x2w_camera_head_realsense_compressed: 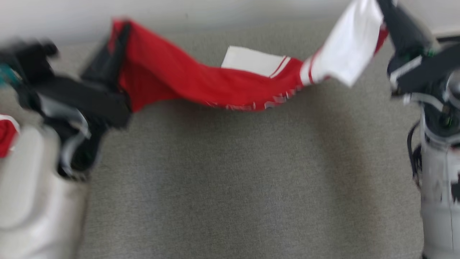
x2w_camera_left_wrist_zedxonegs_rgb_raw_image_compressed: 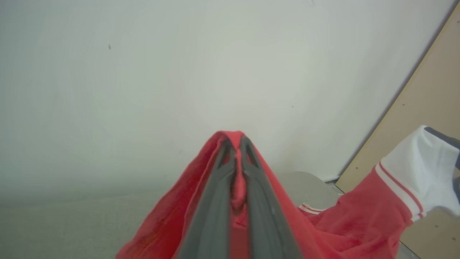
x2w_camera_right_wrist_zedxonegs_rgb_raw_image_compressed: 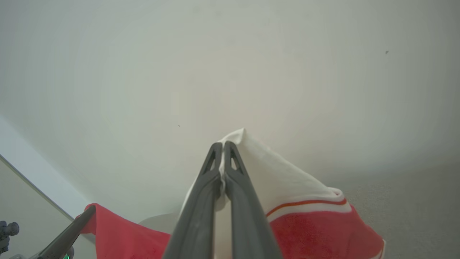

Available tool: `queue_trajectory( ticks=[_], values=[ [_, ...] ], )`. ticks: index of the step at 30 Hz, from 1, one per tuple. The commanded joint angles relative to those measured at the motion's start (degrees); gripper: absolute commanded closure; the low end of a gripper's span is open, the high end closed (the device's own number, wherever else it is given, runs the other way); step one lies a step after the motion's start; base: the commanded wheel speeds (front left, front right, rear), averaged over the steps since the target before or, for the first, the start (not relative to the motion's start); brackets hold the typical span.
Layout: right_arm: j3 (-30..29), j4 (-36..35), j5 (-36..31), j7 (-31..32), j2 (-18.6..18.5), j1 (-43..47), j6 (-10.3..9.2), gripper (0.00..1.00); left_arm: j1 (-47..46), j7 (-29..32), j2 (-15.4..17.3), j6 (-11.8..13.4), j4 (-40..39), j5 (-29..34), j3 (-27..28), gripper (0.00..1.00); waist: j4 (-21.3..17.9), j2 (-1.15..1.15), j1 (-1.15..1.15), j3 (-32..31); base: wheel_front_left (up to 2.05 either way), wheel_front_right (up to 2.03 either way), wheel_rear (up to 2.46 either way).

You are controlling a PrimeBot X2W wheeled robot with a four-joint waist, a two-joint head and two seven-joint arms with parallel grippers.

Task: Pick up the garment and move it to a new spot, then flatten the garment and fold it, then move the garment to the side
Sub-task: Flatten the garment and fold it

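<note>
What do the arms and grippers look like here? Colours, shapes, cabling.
Left gripper and right gripper: two long dark grey tapering fingers, triangular cut-outs near the tips. Black wrist housings with pale trim; pale grey forearm shells. A black cable loops beside the right forearm.

free: grey surface (x2w_camera_head_realsense_compressed: pixel 230 187) below | blocked: garment (x2w_camera_head_realsense_compressed: pixel 187 79) strung across, wall (x2w_camera_head_realsense_compressed: pixel 215 14) behind

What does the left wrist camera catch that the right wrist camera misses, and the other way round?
Left wrist view, of the two: up close, the left gripper shut on the red end of the garment; a tan board at the right. Right wrist view, of the two: up close, the right gripper shut on the garment's white end. Both: the red and white garment, the pale wall, the grey surface.
</note>
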Motion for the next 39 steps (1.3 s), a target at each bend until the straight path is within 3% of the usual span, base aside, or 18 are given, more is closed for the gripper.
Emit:
queue_trajectory(
  ticks=[1, 6, 10, 15, 22, 28, 33, 39],
  values=[
    [-0.3, 3.2, -1.5, -0.8, 1.1, -6.7, 0.05, 1.00, -6.6, 1.7, 1.3, 0.7, 0.8, -1.0, 1.5, 1.00, -3.2, -0.01, -0.01, 10.4, 0.00, 0.00, 0.00],
    [-2.7, 11.3, -3.3, -4.7, 3.3, -19.7, 0.05, 1.00, -19.4, 2.4, 3.3, 2.7, 2.4, 0.7, 3.6, 1.00, -5.1, -0.01, -0.01, 18.6, 0.00, 0.00, 0.00],
    [-6.4, 19.8, -4.9, -13.7, 5.0, -32.4, 0.06, 1.00, -31.3, -0.9, 4.2, 3.8, 5.6, 2.8, 4.9, 1.00, -6.3, -0.01, -0.01, 24.5, 0.00, 0.00, 0.00],
    [-9.5, 28.0, -3.4, -25.5, 5.7, -45.4, 0.05, 1.00, -42.7, -8.3, 4.5, 3.1, 9.2, 5.3, 5.0, 1.00, -6.6, -0.01, -0.01, 27.9, 0.00, 0.00, 0.00],
    [-7.9, 28.3, 0.6, -38.2, 3.1, -56.5, 0.05, 1.00, -53.5, -19.5, 3.7, 2.1, 12.6, 6.3, 6.5, 1.00, -5.9, -0.01, -0.01, 27.9, 0.00, 0.00, 0.00],
    [-2.9, 22.5, 1.9, -40.4, -1.0, -57.4, 0.05, 1.00, -54.2, -22.2, 3.7, 1.0, 14.8, 5.9, 6.5, 1.00, -4.5, -0.01, -0.01, 28.9, 0.00, 0.00, 0.00],
    [4.8, 23.5, 1.1, -40.5, -4.6, -51.8, 0.06, 1.00, -48.2, -22.8, 4.1, 0.6, 17.8, 5.8, 6.3, 1.00, -3.5, -0.01, -0.01, 30.0, 0.00, 0.00, 0.00],
    [14.2, 20.6, 5.5, -40.2, -9.0, -41.0, 0.05, 1.00, -36.7, -23.1, 3.8, -0.1, 17.6, 2.9, 5.1, 1.00, -2.2, -0.01, -0.01, 27.9, 0.00, 0.00, 0.00]
  ],
)
